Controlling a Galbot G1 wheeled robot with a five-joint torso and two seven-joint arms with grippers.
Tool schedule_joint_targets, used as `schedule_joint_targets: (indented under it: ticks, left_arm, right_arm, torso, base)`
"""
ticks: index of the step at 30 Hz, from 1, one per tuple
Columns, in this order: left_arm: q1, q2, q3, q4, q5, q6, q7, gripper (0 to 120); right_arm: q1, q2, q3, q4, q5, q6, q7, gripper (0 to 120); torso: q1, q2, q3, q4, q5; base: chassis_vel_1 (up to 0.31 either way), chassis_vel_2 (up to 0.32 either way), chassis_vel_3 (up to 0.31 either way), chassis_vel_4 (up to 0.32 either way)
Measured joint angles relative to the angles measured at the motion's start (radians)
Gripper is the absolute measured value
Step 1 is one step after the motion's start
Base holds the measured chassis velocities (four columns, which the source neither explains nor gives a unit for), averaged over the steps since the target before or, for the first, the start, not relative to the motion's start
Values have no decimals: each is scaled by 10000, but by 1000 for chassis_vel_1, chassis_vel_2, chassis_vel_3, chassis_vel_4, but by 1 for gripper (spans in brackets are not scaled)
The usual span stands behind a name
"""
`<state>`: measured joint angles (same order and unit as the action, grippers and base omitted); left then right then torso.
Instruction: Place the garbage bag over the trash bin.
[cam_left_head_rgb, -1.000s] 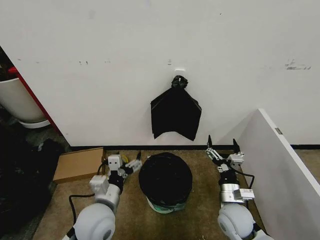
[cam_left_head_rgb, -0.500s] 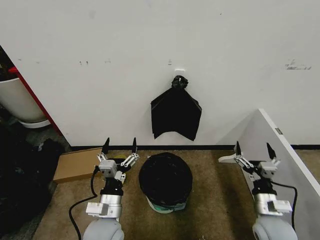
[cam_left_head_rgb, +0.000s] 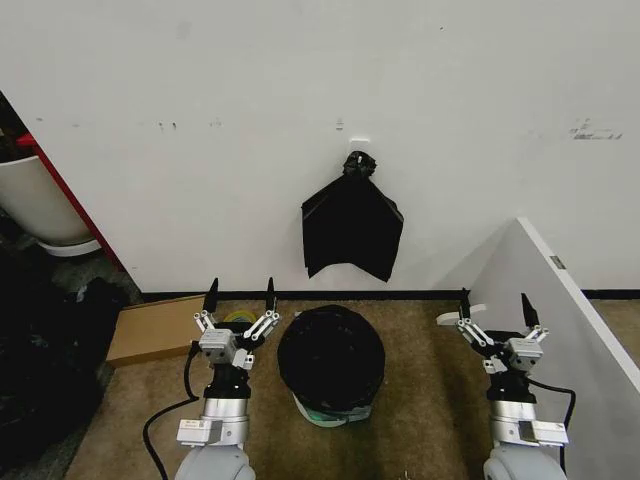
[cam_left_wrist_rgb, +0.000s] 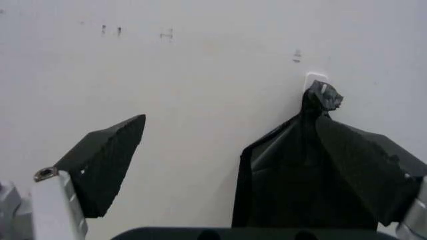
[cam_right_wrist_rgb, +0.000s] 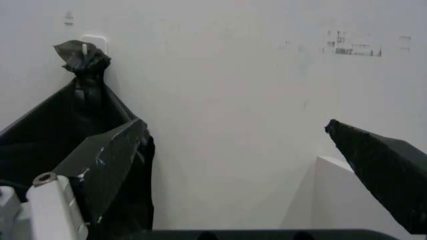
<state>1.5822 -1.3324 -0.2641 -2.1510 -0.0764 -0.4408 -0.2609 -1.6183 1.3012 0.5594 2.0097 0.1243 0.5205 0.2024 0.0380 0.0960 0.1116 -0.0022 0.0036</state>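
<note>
1. On the floor, between the two arms and just in front of the wall, stands the bin (cam_left_head_rgb: 331, 400). The bag (cam_left_head_rgb: 331, 355) covers its whole mouth and hangs down over the rim, so from the head view the bin shows as a black round shape with only a little pale wall and the green base visible at the near side.

2. I judge the bag is already in place: it drapes around the rim on all sides that I can see, and nothing holds it.

3. The bin stands upright, its long axis vertical and its mouth pointing up toward the head camera. The bag follows the same axis, with its open end around the rim.

4. The left gripper (cam_left_head_rgb: 239, 297) is just beside the bin on its left, pointing up and toward the wall. Its jaws are wide apart and hold nothing.

5. The right gripper (cam_left_head_rgb: 492, 308) is on the other side, a little farther from the bin, near the white panel (cam_left_head_rgb: 560, 330). Its jaws are also wide apart and empty.

6. Both grippers are apart from the bag, at about equal height, probably because the work on the rim is done.

7. A second black bag (cam_left_head_rgb: 351, 230), flat and knotted, hangs from a hook on the wall above the bin. A cardboard piece (cam_left_head_rgb: 155, 328) lies on the floor at the left.
</note>
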Motion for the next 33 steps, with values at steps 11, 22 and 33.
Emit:
schedule_joint_targets:
  ticks: [11,22,33]
  left_arm:
    - [-10,-80,60,64,-138,-60,154,100]
    - [-9,13,12,91,-160,-12,223,100]
    - [-144,-2,-38,382,-190,11,231,100]
  right_arm:
    - [-46,-13,22,94,-125,63,4,100]
    - [166,-53,-73,58,-149,95,71,100]
    - [549,-145,-235,-260,-123,101,126,100]
  torso:
    - [0,0,0,-1,0]
    - [0,0,0,0,1]
    - [0,0,0,0,1]
  base:
    - [0,0,0,0]
    - [0,0,0,0]
    - [0,0,0,0]
